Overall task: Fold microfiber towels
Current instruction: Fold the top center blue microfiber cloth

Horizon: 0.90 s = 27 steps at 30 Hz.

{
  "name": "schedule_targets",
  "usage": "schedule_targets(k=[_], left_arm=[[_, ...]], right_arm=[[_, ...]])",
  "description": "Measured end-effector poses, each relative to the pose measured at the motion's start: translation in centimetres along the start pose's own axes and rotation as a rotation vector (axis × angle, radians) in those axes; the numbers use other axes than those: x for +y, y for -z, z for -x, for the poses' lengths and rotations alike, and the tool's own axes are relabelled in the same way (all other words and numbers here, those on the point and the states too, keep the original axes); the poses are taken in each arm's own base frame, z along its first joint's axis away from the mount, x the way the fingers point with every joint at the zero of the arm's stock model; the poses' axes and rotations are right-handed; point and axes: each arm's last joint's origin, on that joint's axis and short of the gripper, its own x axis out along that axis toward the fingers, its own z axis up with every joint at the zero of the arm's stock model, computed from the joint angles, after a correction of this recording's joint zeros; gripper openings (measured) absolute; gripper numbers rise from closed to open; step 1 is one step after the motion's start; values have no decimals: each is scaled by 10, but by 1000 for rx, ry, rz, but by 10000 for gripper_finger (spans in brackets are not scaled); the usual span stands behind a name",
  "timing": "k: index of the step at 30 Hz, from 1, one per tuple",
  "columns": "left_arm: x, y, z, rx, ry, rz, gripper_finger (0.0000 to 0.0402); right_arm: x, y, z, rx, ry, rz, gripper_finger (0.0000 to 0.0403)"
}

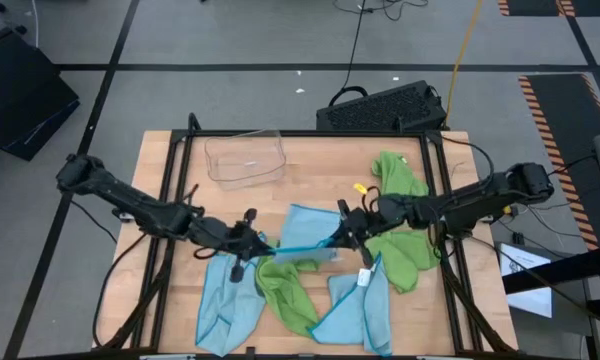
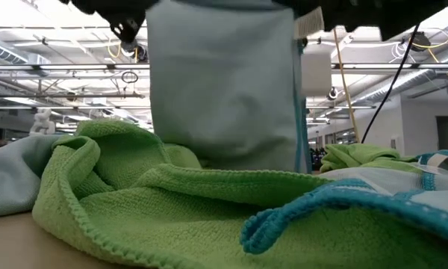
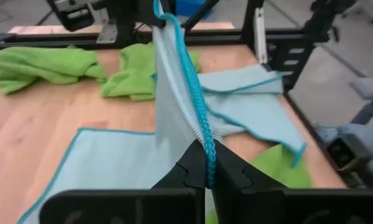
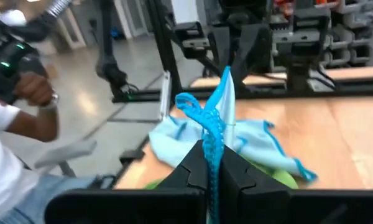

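Observation:
A light blue microfiber towel (image 1: 304,222) with a teal hem hangs stretched between my two grippers over the middle of the table. My left gripper (image 1: 252,241) is shut on its left end and my right gripper (image 1: 342,232) on its right end. In the low view the towel (image 2: 224,82) drops as a flat sheet behind a crumpled green towel (image 2: 172,202). Its lower part lies on the table (image 3: 105,165). Loose towels lie near the front edge: blue (image 1: 225,300), green (image 1: 285,295) and blue (image 1: 360,310). My left gripper (image 3: 208,177) pinches the towel's teal-hemmed upper edge (image 3: 205,144) between its two fingers, coming about level from the table's left. The edge runs taut toward the other gripper and the cloth hangs below it. My right gripper (image 4: 211,167) pinches the same hem (image 4: 212,134), bunched here, between its two fingers, coming level from the table's right. The cloth hangs below the fingers, its lower part on the table.
A clear plastic tray (image 1: 245,160) stands at the far left of the table. Green towels lie at the far right (image 1: 398,175) and right (image 1: 410,258). A black frame (image 1: 310,133) rims the table. A person's arm (image 4: 31,118) shows beyond the table.

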Motion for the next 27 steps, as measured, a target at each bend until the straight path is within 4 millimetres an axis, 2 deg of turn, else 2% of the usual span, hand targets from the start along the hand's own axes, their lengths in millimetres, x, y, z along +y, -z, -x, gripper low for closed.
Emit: schedule_targets(k=[5, 10, 15, 18, 23, 27], left_arm=[[7, 7, -10, 33, -138, -6, 4], [21, 10, -12, 64, -281, -8, 13], [35, 11, -12, 81, -374, 0, 5], [38, 10, -17, 64, -357, 15, 11], [27, 6, -17, 33, -204, -2, 6], [22, 5, -14, 21, -229, -14, 10]], right_arm=[[2, 16, 1, 73, 180, 21, 2], [1, 31, 6, 75, 330, 33, 2], [-1, 32, 7, 46, 389, 34, 2], [0, 33, 7, 47, 365, 19, 2], [11, 32, 5, 36, 218, 24, 2], [13, 32, 5, 23, 257, 30, 2]])
